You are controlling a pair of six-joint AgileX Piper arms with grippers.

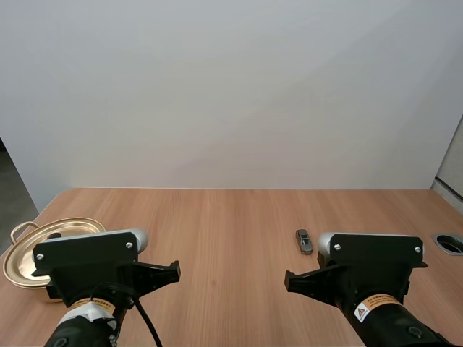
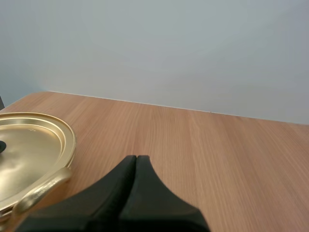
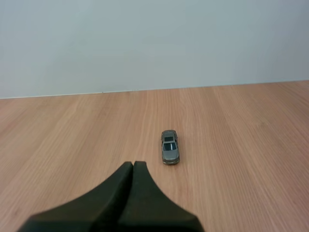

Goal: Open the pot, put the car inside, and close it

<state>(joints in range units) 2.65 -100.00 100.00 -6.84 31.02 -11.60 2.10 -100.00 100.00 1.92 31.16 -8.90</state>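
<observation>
A gold pot [image 1: 43,249] with its lid on sits at the table's left edge, partly behind my left arm. In the left wrist view the gold lid [image 2: 29,154] and a pot handle [image 2: 41,191] lie just beside my left gripper [image 2: 136,158], whose fingers lie together as one dark wedge. A small grey toy car [image 1: 304,241] rests on the table right of centre, just ahead of my right arm. In the right wrist view the car [image 3: 169,146] stands a short way beyond my right gripper [image 3: 133,164], also shut on nothing.
The wooden table [image 1: 231,224] runs back to a plain pale wall. A round grommet hole [image 1: 451,243] sits at the table's right edge. Bare wood lies between the pot and the car.
</observation>
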